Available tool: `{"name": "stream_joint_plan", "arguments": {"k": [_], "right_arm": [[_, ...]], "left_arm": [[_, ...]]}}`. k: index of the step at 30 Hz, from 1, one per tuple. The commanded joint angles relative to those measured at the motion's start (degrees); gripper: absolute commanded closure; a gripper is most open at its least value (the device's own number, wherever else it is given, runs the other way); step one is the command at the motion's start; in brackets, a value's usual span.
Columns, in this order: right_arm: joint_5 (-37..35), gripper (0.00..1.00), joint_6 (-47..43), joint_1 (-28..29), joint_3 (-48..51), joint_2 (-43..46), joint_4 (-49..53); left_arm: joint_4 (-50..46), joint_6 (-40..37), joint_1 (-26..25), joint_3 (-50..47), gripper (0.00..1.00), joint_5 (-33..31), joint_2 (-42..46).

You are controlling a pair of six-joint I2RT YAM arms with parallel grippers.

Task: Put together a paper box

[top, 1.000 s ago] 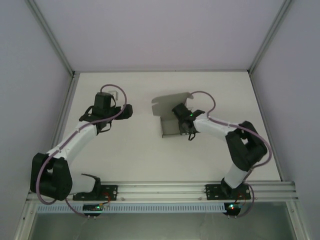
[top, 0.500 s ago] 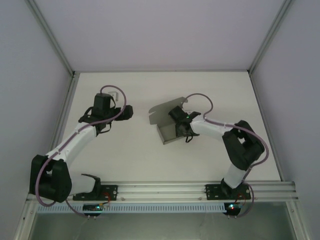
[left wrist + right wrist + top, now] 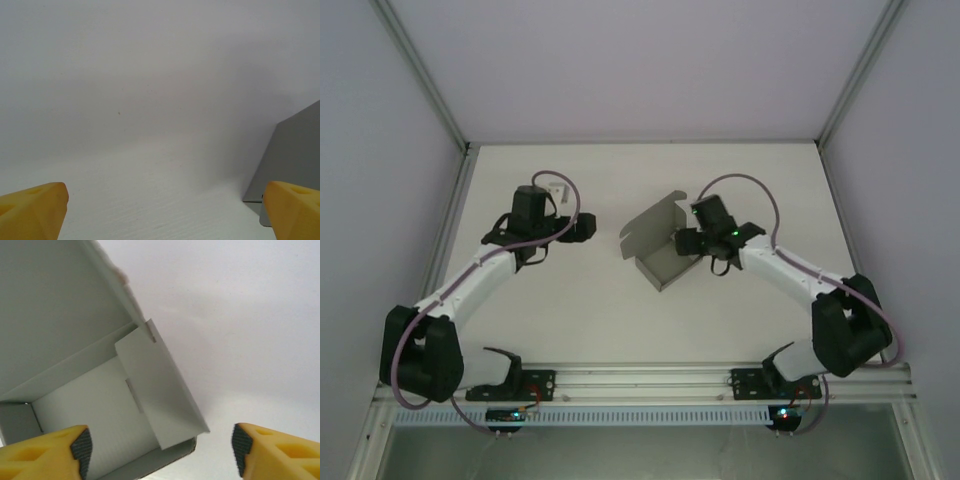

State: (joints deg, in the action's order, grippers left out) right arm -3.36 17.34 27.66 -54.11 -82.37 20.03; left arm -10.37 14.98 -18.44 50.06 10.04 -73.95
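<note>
Jaws are standing apart on the right gripper (image 3: 688,242) and left gripper (image 3: 585,228), gripping nothing.
Half-folded paper box (image 3: 655,250) is lying mid-table, just left of the right gripper, the nearer one.

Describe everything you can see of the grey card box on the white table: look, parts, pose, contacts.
The half-folded grey thin-card box rests on the white table, centre-right, turned at an angle. Low walls form a shallow open tray; a wide lid panel stands up along its far-left side, and a loose side flap leans inward. The right gripper hovers at its right side, jaws open, not gripping it.
</note>
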Motion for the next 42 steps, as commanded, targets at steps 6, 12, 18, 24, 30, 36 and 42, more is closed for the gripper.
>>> {"name": "stream_joint_plan", "arguments": {"k": [6,12,18,24,30,36,42], "right_arm": [[27.92,0.33,-14.80,-9.64,1.10,-7.79,-10.10],[27.09,0.51,-14.60,-9.99,-2.68,-15.23,-9.33],[23.97,0.54,-13.13,-9.83,-3.32,-18.83,-8.70],[16.07,0.75,-10.95,-8.01,-4.04,-20.32,-8.71],[5.08,0.72,-10.66,-3.32,-6.00,-22.94,-3.84],[-2.06,0.85,-7.59,-1.05,-7.80,-25.54,-0.76],[-12.26,0.90,-4.59,1.95,-13.19,-30.10,7.89]], "left_arm": [[1.49,-1.68,-0.38,1.18,0.00,3.28,-1.35],[0.82,-2.07,-0.44,1.79,0.00,3.65,-1.87],[0.91,-2.02,-0.46,2.10,0.01,3.58,-2.35],[0.41,-2.11,-0.46,3.19,0.00,3.51,-3.48],[0.24,-2.39,-0.55,3.33,0.00,3.15,-3.36],[-0.35,-2.82,-0.55,3.50,0.01,2.38,-2.60],[-0.87,-2.72,-0.55,3.31,0.00,1.35,-1.67]]}}
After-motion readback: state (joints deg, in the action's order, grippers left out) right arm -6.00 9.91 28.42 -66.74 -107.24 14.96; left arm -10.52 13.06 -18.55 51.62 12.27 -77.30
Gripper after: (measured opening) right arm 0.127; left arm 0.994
